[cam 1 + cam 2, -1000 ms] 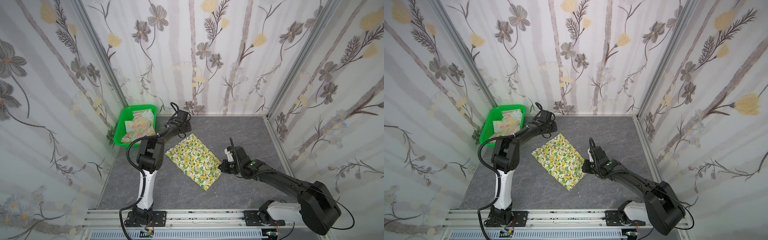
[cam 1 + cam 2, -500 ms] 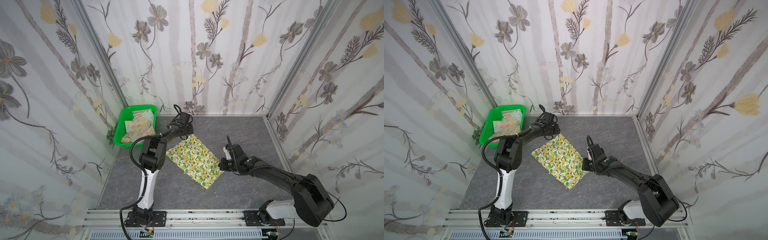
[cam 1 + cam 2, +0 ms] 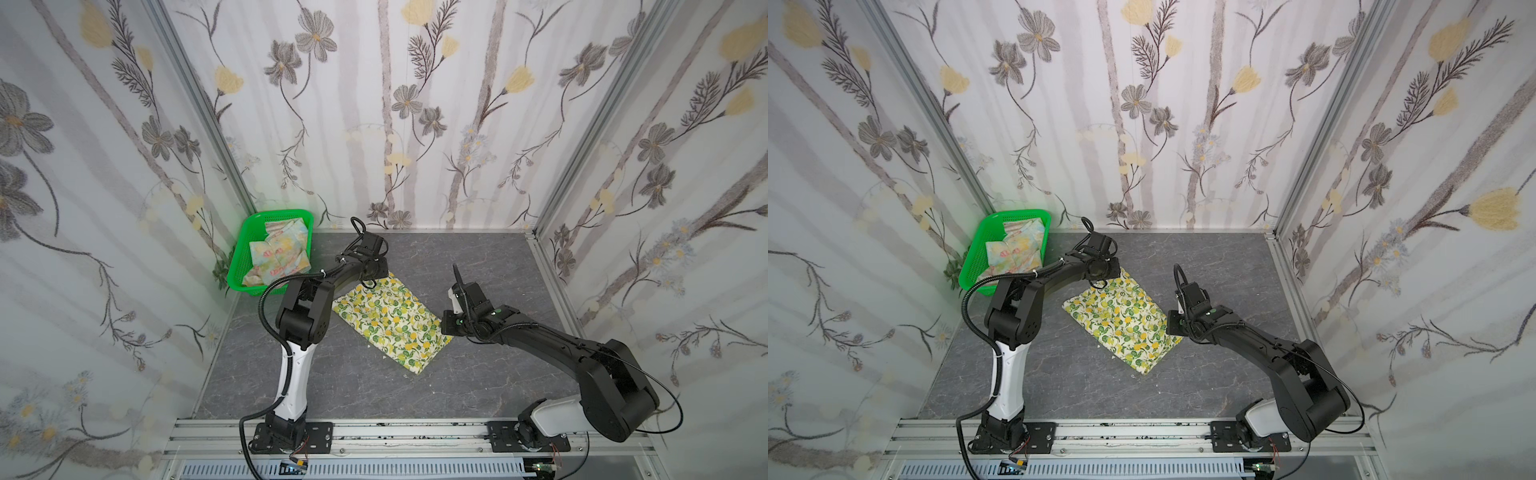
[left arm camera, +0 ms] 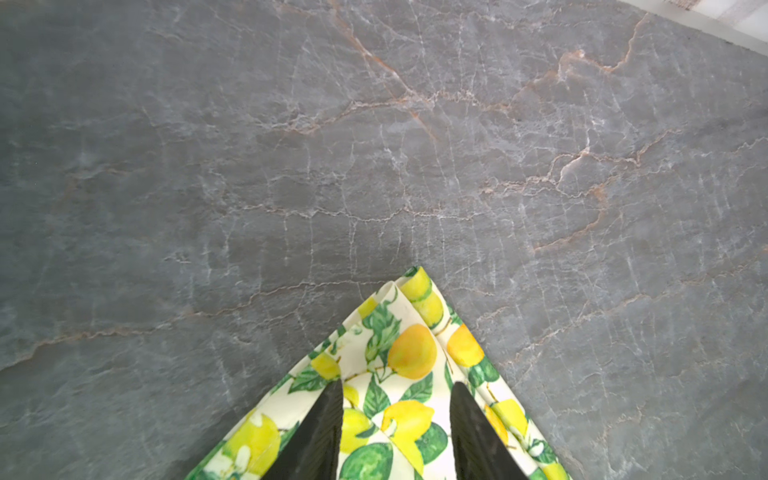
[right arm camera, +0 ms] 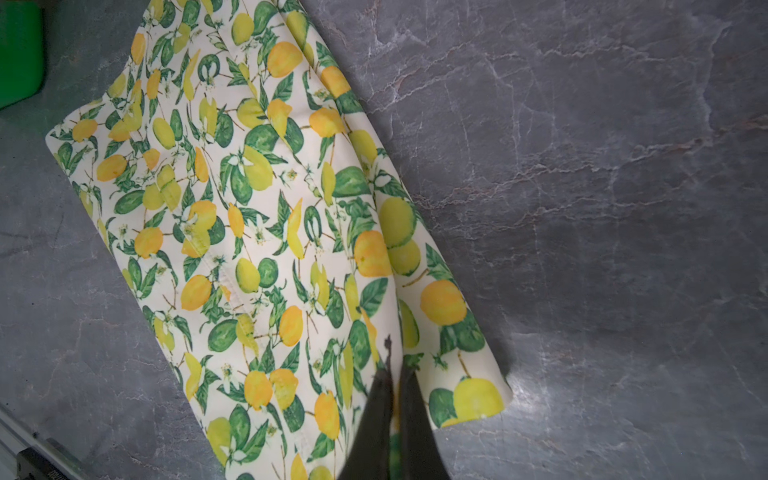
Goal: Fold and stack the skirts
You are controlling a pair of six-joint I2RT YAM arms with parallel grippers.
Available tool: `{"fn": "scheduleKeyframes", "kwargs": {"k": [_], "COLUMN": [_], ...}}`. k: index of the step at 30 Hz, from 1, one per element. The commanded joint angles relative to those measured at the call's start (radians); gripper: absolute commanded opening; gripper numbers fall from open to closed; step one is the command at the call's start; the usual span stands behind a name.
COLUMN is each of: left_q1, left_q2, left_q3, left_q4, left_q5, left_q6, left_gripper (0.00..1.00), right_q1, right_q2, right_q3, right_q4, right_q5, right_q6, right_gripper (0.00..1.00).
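Observation:
The cream lemon-print skirt [image 3: 388, 320] [image 3: 1121, 320] lies folded into a rectangle on the grey table. My left gripper [image 3: 369, 283] [image 3: 1100, 284] [image 4: 395, 386] hovers open over its far corner, and the cloth lies flat under its spread fingers. My right gripper [image 3: 444, 329] [image 3: 1169, 328] [image 5: 397, 365] is at the skirt's right edge, shut on a fold of the lemon cloth [image 5: 257, 199]. The edge beside it curls up off the table. The pastel flowered skirt [image 3: 278, 253] [image 3: 1017, 249] lies crumpled in the green basket [image 3: 237, 270] [image 3: 974, 257].
The basket stands in the far left corner against the wall, and its corner [image 5: 16, 50] shows in the right wrist view. Flowered walls close in three sides. A metal rail [image 3: 415, 432] with both arm bases runs along the front edge.
My left gripper has slid a little nearer and to the right, onto the lemon skirt's far corner. My right gripper has stayed at the skirt's right edge. The skirt keeps its shape.

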Motion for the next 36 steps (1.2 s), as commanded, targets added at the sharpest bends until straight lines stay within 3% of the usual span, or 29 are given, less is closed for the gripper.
{"fn": "scheduleKeyframes", "kwargs": {"k": [1,7,27,28,30,32,36], "left_q1": [0.001,-0.001,-0.01,-0.01,-0.01,-0.01,-0.009], "left_q2": [-0.009,0.014,0.05,0.05,0.049,0.046,0.038], "left_q3": [-0.002,0.01,0.048,0.047,0.047,0.046,0.041], "left_q4": [0.015,0.017,0.028,0.029,0.029,0.03,0.032], "left_q5": [-0.017,-0.001,0.02,0.019,0.019,0.019,0.02], "left_q6": [-0.006,-0.014,-0.02,-0.02,-0.02,-0.02,-0.018], "left_gripper": [0.43,0.37,0.34,0.34,0.33,0.33,0.32], "right_q1": [-0.005,-0.012,-0.018,-0.017,-0.017,-0.018,-0.019], "right_q2": [0.034,0.022,0.017,0.019,0.017,0.002,-0.064], "right_q3": [0.003,-0.01,-0.035,-0.035,-0.036,-0.035,-0.02], "right_q4": [0.027,0.031,0.03,0.03,0.027,0.017,-0.019], "right_q5": [0.012,0.028,0.029,0.029,0.032,0.051,0.058], "right_q6": [-0.017,-0.01,0.02,0.02,0.018,0.016,0.01], "right_gripper": [0.0,0.0,0.0,0.03,0.21,0.29,0.34]}}
